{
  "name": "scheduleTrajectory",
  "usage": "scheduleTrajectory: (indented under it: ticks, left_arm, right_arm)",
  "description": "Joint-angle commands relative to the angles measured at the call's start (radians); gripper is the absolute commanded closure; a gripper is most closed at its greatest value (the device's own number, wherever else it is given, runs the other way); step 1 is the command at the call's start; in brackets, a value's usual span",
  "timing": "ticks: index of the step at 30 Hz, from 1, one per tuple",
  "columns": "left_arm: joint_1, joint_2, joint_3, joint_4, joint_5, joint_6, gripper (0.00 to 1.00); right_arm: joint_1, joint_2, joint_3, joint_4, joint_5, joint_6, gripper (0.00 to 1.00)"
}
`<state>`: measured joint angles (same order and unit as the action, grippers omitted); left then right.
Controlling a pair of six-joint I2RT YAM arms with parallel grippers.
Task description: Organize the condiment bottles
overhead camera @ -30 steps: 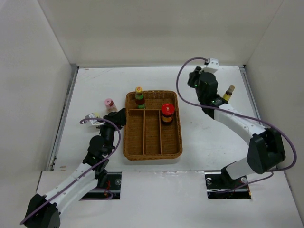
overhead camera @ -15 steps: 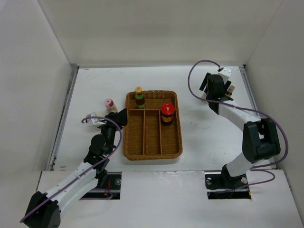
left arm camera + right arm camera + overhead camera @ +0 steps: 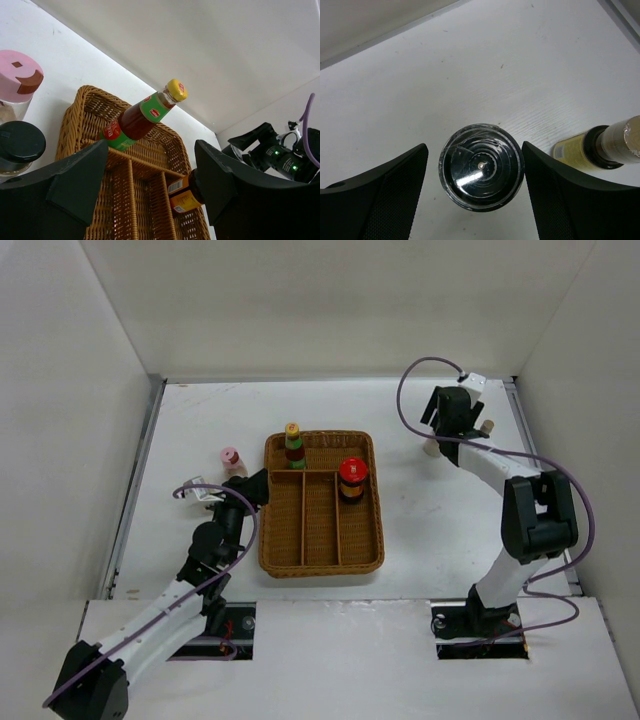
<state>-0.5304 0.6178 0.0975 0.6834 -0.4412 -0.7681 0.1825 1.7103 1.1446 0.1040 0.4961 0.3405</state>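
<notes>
Two labels, green and red, ring the yellow-capped bottle [image 3: 137, 117]; lettering unreadable.

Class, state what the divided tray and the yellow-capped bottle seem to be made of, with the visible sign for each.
The tray: woven wicker or rattan, brown and matte; the plaited strands show. The bottle: clear glass or plastic, cannot tell which, glossy; dark sauce shows through. Its yellow cap looks like plastic.
</notes>
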Motion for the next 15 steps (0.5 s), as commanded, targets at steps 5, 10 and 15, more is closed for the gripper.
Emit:
scheduleTrajectory:
  ticks: [5, 10, 15]
  left_arm:
    - [0.010, 0.008, 0.007, 0.039, 0.004, -0.011, 0.30]
    - [0.011, 0.019, 0.010, 0.042, 0.006, -0.014, 0.30]
    - [0.011, 0.020, 0.007, 0.042, 0.006, -0.014, 0.30]
  right_arm:
    - [-0.004, 0.028, 0.047, 0.017, -0.019, -0.003, 0.21]
    - [-0.004, 0.025, 0.034, 0.006, -0.008, 0.005, 0.23]
    - [-0.002, -0.004, 0.029, 0.013, 0.001, 0.008, 0.45]
